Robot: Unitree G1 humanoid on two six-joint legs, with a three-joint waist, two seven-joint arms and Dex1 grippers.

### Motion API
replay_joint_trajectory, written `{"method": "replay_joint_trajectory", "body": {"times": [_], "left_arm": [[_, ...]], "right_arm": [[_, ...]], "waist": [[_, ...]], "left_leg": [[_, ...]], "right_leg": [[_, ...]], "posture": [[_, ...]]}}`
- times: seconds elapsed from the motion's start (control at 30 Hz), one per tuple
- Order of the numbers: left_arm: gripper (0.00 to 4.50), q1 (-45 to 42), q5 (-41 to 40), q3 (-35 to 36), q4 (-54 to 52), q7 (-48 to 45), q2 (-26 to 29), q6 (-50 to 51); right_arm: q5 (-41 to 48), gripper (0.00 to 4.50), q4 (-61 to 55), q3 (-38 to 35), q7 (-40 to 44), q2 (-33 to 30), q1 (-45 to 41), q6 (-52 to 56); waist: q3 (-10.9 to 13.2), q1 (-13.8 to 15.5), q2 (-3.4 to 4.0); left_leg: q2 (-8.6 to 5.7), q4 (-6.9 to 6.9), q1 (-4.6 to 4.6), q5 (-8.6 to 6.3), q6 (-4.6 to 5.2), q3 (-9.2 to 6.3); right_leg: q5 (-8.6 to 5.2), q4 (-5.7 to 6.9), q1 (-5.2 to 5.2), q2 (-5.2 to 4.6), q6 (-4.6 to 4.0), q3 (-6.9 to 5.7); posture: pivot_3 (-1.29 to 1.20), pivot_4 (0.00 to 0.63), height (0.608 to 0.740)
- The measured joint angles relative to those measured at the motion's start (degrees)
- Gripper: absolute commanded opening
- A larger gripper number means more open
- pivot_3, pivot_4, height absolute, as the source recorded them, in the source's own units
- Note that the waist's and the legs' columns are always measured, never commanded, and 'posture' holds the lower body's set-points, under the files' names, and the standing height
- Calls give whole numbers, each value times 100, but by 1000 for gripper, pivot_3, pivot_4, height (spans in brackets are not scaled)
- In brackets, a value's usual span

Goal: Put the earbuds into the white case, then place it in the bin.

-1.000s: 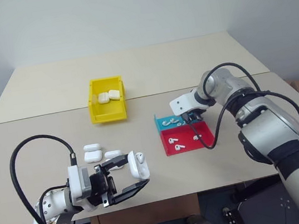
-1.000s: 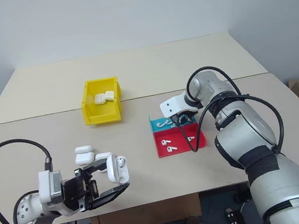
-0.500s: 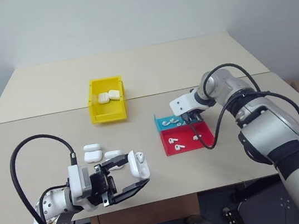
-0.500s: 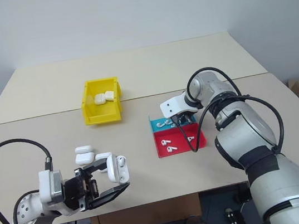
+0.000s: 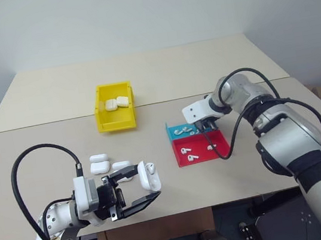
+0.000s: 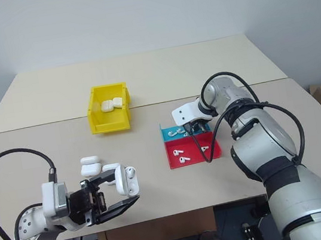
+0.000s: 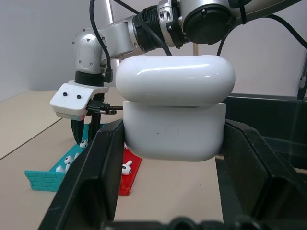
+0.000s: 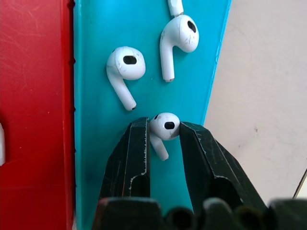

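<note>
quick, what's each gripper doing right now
Left gripper: shut on the white case, lid open.
Right gripper: shut on an earbud over the blue tray.

The left arm sits low at the lower left of the head view, its forearm bent inward and its pincer (image 5: 135, 187) pointing toward the frame's centre, the two black fingers (image 7: 93, 177) clamped on the sides of the white case (image 7: 175, 112). The right arm reaches forward at centre right, elbow bent, wrist angled down. Its pincer (image 8: 163, 132) is nipped around the head of one earbud (image 8: 164, 128).
</note>
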Motion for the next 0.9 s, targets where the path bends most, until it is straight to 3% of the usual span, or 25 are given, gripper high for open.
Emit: {"method": "replay_joint_trajectory", "body": {"times": [0.27,0.4,0.53,0.57,0.7,0.9], "left_arm": [[2789,-222,-32,-9,11,-15,0,25],[2789,-525,-150,-17,143,-60,0,51],[2789,-949,-301,-70,240,-11,-43,195],[2789,-1137,-435,-108,232,70,-64,340],[2789,-1561,-678,-165,233,232,-64,728],[2789,-2206,-887,-353,304,334,-171,1221]], "right_arm": [[857,1105,-535,-869,629,-455,0,268],[1652,1105,-1492,-1653,967,-813,193,1128],[3094,1105,-3677,-2923,1006,-1052,907,3504],[3710,1105,-4717,-3463,906,-1117,1311,4467],[5274,1105,-7086,-4630,367,-1169,2203,6673],[7502,1105,-9661,-6103,-631,-560,3798,7756]], "waist": [[0,16,1],[1,26,1],[1,64,1],[1,105,1],[0,181,1],[-4,167,3]], "left_leg": [[0,0,-1,0,0,0],[0,0,-2,0,0,-1],[0,1,-8,0,1,-5],[0,2,-12,0,1,-10],[0,9,-10,0,1,-13],[-1,21,-5,0,1,-13]], "right_leg": [[0,-1,2,-1,0,-1],[0,-1,4,-1,0,-1],[0,0,1,-1,0,-3],[0,-1,3,-1,1,-7],[0,0,8,0,2,-9],[-1,2,18,4,4,-5]], "posture": [[0,150,740],[0,150,740],[0,150,740],[0,150,740],[0,150,740],[0,150,740]]}}
